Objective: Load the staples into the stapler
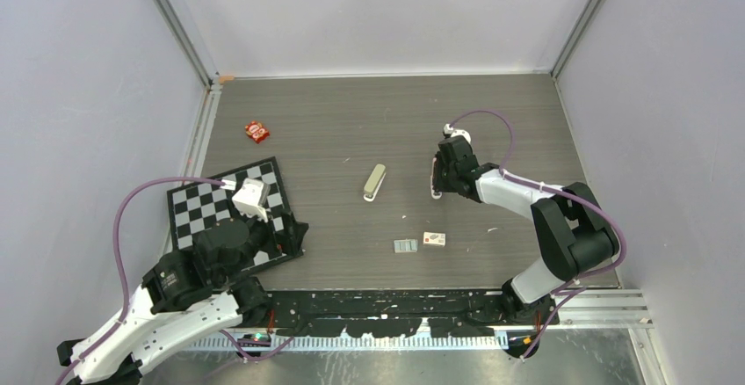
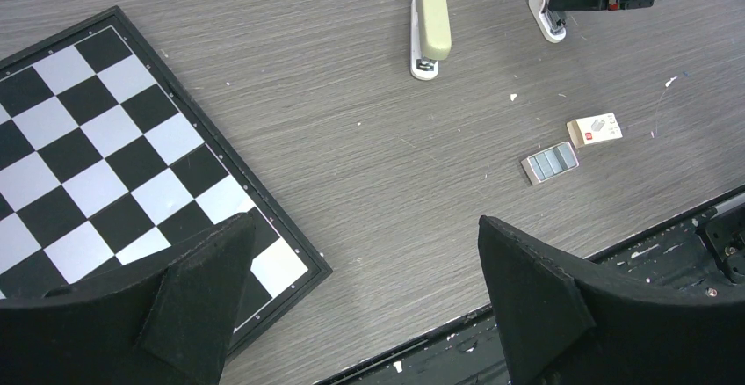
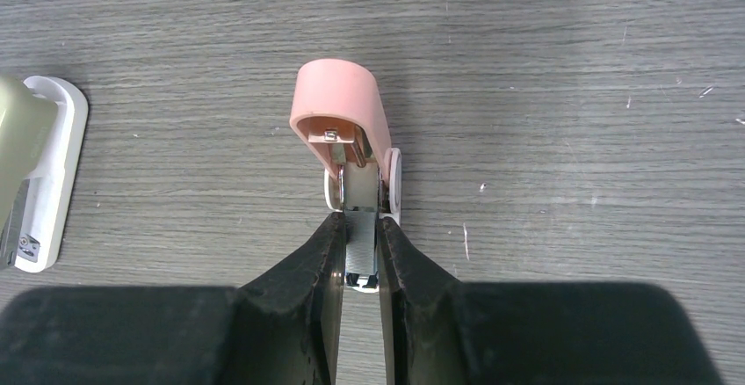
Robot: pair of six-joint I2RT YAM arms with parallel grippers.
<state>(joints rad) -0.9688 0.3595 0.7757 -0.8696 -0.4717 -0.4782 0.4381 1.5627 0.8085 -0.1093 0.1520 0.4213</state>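
My left gripper (image 2: 365, 244) gapes above the board (image 1: 195, 214) at 8 o'clock; the stapler (image 1: 375, 182) lies free mid-table, yet my right gripper (image 3: 358, 227) pinches the pink stapler's (image 3: 338, 104) rail at 3 o'clock. I risk loading the wrong one. The staples (image 1: 404, 245) sit at 6 o'clock near the front edge, open table beyond.

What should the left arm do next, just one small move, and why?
Probably swing right toward the staples: the left fingers stand open and empty by the chessboard, while the right fingers pinch the metal rail of the pink stapler.
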